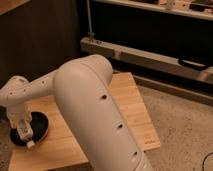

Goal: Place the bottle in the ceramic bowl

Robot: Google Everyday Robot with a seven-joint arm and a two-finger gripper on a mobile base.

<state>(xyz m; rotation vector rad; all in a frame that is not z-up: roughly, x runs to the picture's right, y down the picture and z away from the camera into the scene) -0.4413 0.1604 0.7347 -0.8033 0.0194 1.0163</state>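
Hand (25, 131) over ceramic bowl (40, 126) rim

Single high view past arm (95, 115), jaws (24, 134) far-left over table (132, 107).

A white arm (95, 110) with small dark holes carries its white gripper (24, 131) over the glossy black bowl (40, 127) at the left edge of the pale, light-grained wooden table (127, 107), releasing a whitish bottle (27, 138) with dark label marks.

Bulky white rounded arm, small dark holes, pale hand (23, 131) over bowl
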